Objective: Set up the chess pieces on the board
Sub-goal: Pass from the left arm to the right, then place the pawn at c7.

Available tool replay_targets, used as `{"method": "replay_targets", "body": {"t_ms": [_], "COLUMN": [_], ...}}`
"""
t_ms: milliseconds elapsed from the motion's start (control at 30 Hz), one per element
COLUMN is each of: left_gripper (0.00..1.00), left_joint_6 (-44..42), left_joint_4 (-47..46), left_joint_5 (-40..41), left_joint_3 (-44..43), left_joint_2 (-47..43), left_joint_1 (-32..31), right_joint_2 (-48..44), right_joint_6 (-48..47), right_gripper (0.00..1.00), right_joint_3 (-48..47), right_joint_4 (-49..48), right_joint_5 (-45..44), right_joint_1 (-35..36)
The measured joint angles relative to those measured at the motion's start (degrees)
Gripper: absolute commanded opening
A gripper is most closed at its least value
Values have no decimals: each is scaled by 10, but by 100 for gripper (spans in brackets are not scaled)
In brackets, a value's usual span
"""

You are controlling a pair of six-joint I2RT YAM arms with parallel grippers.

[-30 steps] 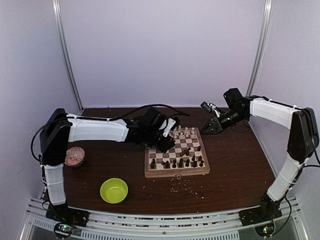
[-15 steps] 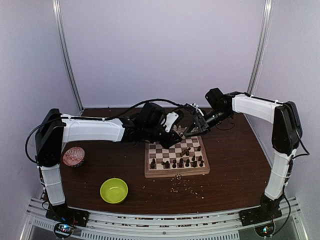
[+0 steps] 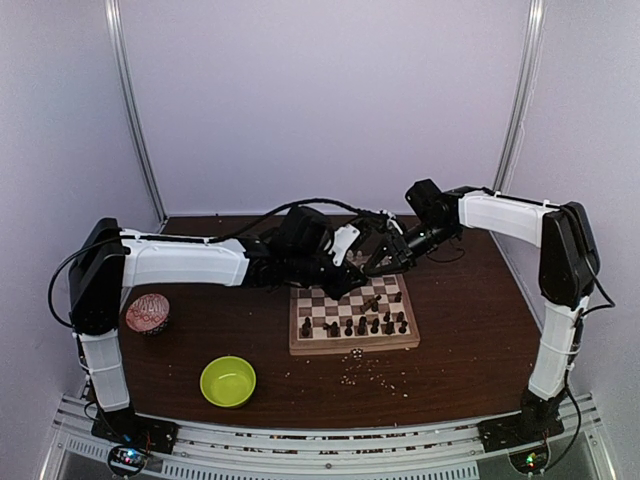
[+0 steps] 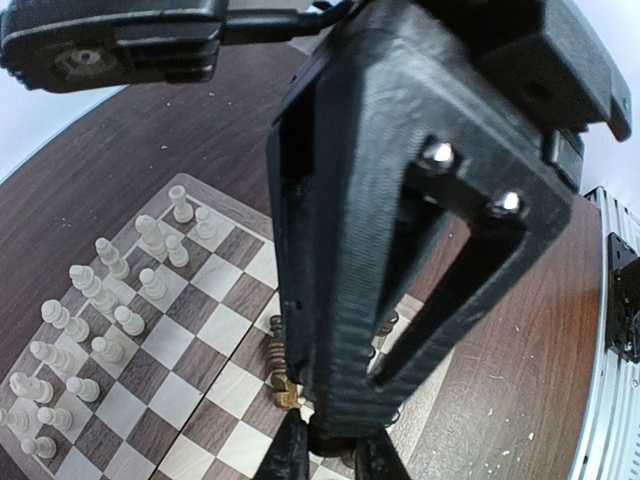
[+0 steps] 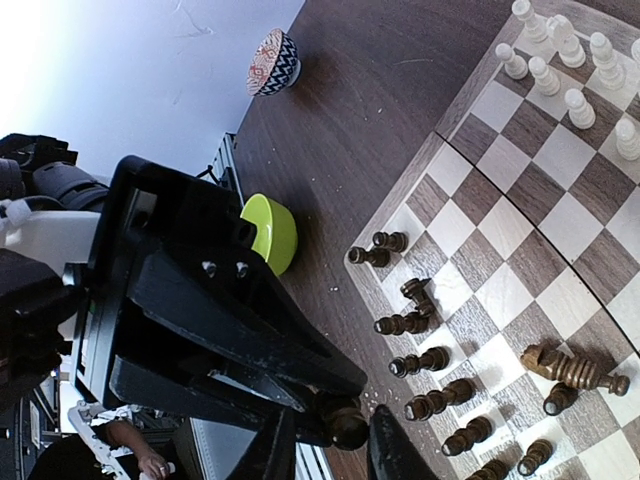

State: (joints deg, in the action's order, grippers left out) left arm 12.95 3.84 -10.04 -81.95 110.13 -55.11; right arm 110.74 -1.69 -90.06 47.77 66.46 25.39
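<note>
The board [image 3: 355,346] lies mid-table. Pale chess pieces [image 4: 100,300] stand in two rows at its far side, dark chess pieces [image 3: 365,325] along the near side. One dark piece lies on its side [image 5: 570,370]. Both grippers meet above the board's far edge. My left gripper [image 3: 355,268] is shut on a dark piece [image 5: 345,425]. My right gripper [image 5: 330,450] is open, its fingers [image 5: 390,450] on either side of that same piece, with a small gap showing. In the left wrist view the right gripper's black body fills the middle above my left gripper [image 4: 335,455].
A lime-green bowl [image 3: 228,381] sits near the front left and a patterned bowl [image 3: 148,313] at the left edge. Pale crumbs [image 3: 365,372] are scattered in front of the board. Cables trail behind both arms at the back.
The right arm swung left from the board's right side to meet the left gripper, and its jaws narrowed around the held dark piece. The left gripper shifted slightly right.
</note>
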Motion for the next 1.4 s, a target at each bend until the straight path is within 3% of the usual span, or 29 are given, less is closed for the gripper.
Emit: {"method": "replay_targets", "body": {"t_ms": [167,400,467,867,1133,1400], "left_gripper": [14,35,37,39,39,39], "left_joint_6": [0,-1,-1,16,33,40], "left_joint_4": [-3,-8,-8,-31,-38,-39], "left_joint_5": [1,12,26,68,72,72], "left_joint_3": [2,13,24,122,132,133], "left_joint_2": [-1,-7,-14,-81,-82,-82], "left_joint_1": [0,-1,-1,23,40,40], "right_joint_2": [5,5,4,-128,-130,-117], "right_joint_6": [9,5,-13,-171,-241,-269], "right_gripper": [12,10,10,11,11,11], "right_joint_3": [1,3,3,162,200,200], "right_joint_4": [-9,-16,-14,-66,-104,-129], "right_joint_5": [0,-4,-24,-255,-369,-415], "right_joint_1": [-1,0,0,12,77,111]}}
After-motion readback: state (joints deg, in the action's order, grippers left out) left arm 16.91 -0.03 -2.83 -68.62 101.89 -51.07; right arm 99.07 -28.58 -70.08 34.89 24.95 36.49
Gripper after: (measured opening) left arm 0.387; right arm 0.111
